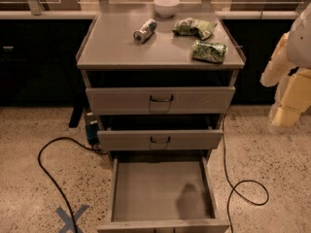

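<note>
My gripper (285,114) hangs at the right edge of the camera view, at the end of the cream-coloured arm (291,57). It is beside the cabinet, higher than its top, and touches nothing. The nearest thing to it is a green chip bag (209,51) at the front right of the cabinet top (116,52). A second green bag (194,27) lies behind that one. A silver can (145,30) lies on its side near the middle. A white bowl (166,6) stands at the back edge.
The grey cabinet has three drawers: the top drawer (160,100) and middle drawer (160,140) stand slightly out, and the bottom drawer (160,191) is pulled fully open and empty. Black cables (51,171) loop on the speckled floor on both sides. A blue tape cross (72,217) marks the floor at the lower left.
</note>
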Motion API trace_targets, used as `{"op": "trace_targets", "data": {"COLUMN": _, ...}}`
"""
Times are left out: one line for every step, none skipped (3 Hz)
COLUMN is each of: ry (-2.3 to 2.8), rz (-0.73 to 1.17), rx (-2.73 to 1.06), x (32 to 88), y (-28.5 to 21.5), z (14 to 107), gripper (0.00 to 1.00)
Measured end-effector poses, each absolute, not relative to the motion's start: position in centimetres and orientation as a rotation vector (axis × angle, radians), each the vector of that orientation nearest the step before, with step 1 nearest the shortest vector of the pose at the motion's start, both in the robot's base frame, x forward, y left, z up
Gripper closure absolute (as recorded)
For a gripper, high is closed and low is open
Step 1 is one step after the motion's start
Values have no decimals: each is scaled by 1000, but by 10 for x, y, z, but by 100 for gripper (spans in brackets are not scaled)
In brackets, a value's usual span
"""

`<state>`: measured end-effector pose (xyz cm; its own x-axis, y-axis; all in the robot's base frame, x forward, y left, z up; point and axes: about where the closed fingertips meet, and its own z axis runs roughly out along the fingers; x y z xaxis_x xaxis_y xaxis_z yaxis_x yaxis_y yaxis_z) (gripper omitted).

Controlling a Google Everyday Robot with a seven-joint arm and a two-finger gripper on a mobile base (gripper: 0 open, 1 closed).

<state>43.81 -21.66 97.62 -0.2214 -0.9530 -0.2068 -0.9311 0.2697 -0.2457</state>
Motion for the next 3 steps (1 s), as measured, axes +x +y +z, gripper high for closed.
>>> {"op": "trace_targets", "data": {"ry": 2232, "rz": -99, "rx": -1725, "x": 438, "y": -217, "z": 976, "gripper": 0}}
{"op": "trace_targets", "data": {"ry": 2200, "rz": -110, "rx": -1738, "x": 449, "y": -214, "z": 978, "gripper": 0}}
{"op": "trace_targets", "data": {"ry": 2144, "rz": -128, "rx": -1792, "x": 480, "y": -209, "z": 978, "gripper": 0}}
